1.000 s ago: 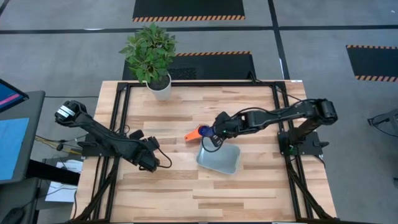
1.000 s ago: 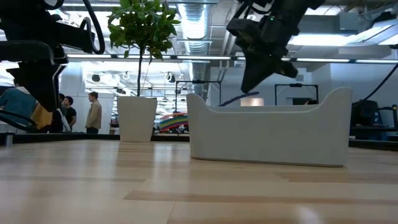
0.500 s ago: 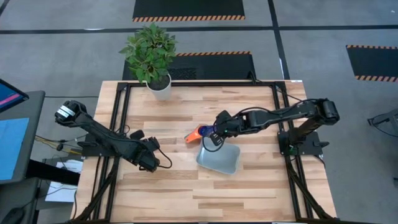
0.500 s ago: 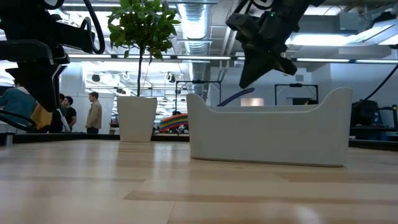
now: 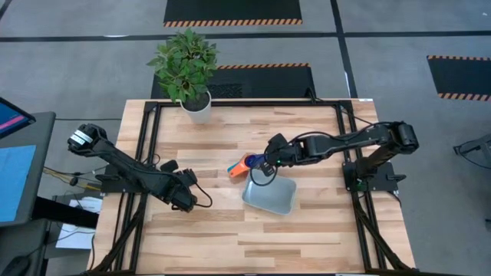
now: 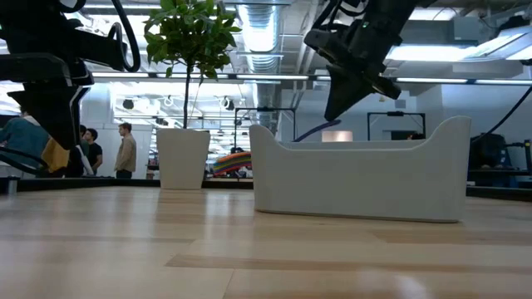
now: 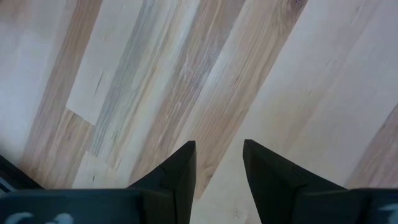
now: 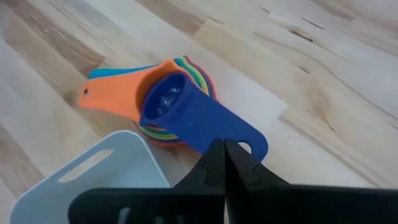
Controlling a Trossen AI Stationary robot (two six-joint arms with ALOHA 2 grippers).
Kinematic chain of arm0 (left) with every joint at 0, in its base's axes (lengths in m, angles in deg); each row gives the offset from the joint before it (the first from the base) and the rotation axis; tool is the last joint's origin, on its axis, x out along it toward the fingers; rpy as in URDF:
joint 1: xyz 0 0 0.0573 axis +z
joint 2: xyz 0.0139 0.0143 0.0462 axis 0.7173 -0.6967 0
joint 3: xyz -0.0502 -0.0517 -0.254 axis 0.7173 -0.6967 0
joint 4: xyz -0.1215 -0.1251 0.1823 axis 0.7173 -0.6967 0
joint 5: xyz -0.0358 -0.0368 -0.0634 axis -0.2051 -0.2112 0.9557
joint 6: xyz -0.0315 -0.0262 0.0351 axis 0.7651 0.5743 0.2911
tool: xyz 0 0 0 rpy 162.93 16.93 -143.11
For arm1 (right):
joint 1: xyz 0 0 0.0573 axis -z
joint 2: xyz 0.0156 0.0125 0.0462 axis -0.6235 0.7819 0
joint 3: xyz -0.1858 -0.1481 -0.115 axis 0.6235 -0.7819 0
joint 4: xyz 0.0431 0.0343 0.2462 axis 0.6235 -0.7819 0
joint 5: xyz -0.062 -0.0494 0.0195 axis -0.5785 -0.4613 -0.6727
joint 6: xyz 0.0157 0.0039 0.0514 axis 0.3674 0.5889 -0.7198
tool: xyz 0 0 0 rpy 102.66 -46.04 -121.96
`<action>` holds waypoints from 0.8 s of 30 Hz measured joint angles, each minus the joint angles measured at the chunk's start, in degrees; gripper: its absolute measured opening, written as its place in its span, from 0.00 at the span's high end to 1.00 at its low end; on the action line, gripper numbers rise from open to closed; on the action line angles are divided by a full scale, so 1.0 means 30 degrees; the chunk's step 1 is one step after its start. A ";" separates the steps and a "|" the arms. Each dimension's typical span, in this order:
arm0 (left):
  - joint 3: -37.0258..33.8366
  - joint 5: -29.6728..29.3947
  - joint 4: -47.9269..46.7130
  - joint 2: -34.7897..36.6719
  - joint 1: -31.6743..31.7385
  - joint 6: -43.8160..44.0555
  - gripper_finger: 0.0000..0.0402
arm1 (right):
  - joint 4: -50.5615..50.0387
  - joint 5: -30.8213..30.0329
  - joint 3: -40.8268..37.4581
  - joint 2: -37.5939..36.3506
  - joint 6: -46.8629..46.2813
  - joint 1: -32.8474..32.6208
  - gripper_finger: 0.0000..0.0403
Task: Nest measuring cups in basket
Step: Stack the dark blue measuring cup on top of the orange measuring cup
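The measuring cups hung already nested in one stack above the table, just outside the basket near the frame's centre. The right gripper was pinched shut on the dark blue cup's flat handle. These looked like light, stiff, smooth plastic, so the stack could well slip apart; the handles seemed the best hold. The left gripper, lower left, hovered part open and empty.

Looking past your left gripper, you see its two dark fingers standing apart with a clear gap between them, nothing held there. Beneath lies only the desk, its pale wooden planks running diagonally with darker grain streaks.
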 joint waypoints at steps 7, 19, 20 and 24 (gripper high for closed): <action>0.0000 -0.0022 0.0002 0.0000 0.0000 -0.0002 0.69 | -0.0343 -0.0210 0.0000 0.0000 -0.0020 0.0136 0.94; 0.0000 -0.1425 0.5367 0.0000 0.0857 -0.3160 0.69 | -0.0533 -0.0513 0.0000 0.0007 -0.0051 0.0255 0.96; 0.0000 -0.1595 0.6565 0.0000 0.1241 -0.4172 0.69 | -0.0527 -0.0513 0.0000 0.0007 -0.0051 0.0255 0.95; 0.0007 -0.1694 1.0332 0.0000 0.3389 -0.8184 0.69 | -0.0405 -0.0502 0.0000 0.0007 -0.0051 0.0255 0.93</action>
